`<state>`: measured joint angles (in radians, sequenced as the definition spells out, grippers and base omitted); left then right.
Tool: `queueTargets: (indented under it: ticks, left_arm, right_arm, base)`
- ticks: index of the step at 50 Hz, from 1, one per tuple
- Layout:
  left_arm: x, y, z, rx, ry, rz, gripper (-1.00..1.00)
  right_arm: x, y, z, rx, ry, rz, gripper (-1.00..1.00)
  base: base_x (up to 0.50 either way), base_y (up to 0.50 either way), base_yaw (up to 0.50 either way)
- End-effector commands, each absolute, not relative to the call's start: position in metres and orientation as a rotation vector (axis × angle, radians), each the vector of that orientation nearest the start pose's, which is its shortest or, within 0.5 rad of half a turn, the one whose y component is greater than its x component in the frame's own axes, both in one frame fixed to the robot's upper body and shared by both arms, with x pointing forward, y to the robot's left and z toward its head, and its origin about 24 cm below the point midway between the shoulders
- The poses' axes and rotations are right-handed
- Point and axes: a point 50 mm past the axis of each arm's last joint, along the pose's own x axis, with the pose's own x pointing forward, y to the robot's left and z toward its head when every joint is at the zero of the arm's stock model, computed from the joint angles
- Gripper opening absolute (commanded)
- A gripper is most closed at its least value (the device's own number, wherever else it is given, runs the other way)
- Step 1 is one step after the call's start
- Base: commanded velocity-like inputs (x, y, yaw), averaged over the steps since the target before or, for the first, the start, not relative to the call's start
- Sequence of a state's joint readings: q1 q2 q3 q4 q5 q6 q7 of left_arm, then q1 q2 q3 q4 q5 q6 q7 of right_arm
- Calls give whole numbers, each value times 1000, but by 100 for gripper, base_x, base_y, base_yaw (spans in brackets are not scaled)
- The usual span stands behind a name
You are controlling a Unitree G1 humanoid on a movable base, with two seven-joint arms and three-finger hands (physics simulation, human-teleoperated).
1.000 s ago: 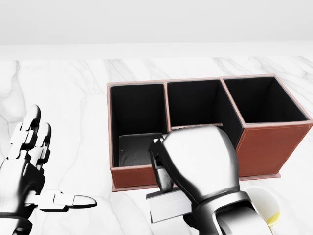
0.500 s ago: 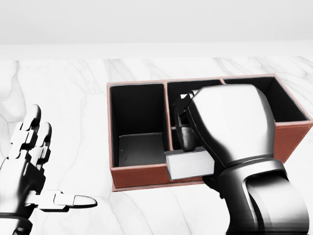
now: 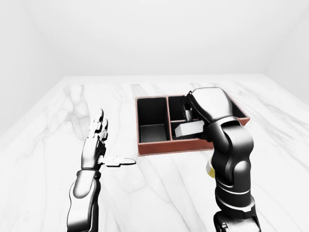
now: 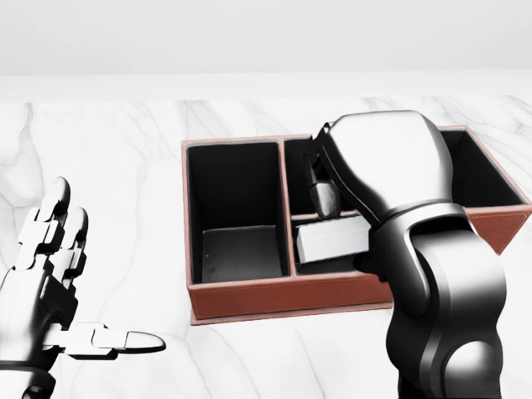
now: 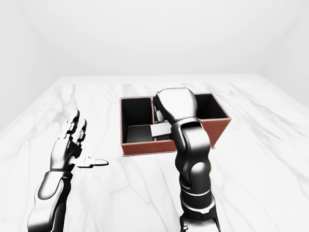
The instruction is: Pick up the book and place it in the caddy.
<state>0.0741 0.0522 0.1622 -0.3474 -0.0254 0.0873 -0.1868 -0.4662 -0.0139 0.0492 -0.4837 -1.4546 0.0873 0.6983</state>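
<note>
In the centre of the head view, the right hand (image 4: 332, 195) is gripping the pale book (image 4: 331, 238) and holding it over the middle compartment of the reddish-brown caddy (image 4: 249, 295), which is sitting on the white marble surface (image 4: 125, 166). At the lower left of that view, the left hand (image 4: 50, 283) is hovering with fingers spread, grasping nothing, well apart from the caddy.
</note>
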Motion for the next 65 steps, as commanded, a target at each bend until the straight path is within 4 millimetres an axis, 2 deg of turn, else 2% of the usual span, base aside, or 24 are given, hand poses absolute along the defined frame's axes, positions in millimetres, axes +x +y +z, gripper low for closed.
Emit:
queueTargets:
  ticks: [1, 12, 33, 53, 65]
  left_arm:
    - [232, 189, 98, 73, -185, -18, 100]
    - [231, 189, 100, 74, -192, -17, 100]
    - [232, 188, 99, 78, -187, -20, 100]
    - [231, 188, 98, 76, -183, -23, 100]
    - [232, 188, 98, 75, -182, -21, 100]
  right_arm:
    - [288, -113, 224, -1475, -261, 34, -100]
    - [301, -116, 211, -1474, -198, 96, -100]
    - [316, -119, 202, -1459, -144, 157, -100]
    - [324, -113, 208, -1399, -229, 129, -100]
    - [326, -115, 215, -1424, -259, 76, -100]
  base:
    - [0, 0, 0]
    - [0, 0, 0]
    - [0, 0, 0]
    - [0, 0, 0]
    - [0, 0, 0]
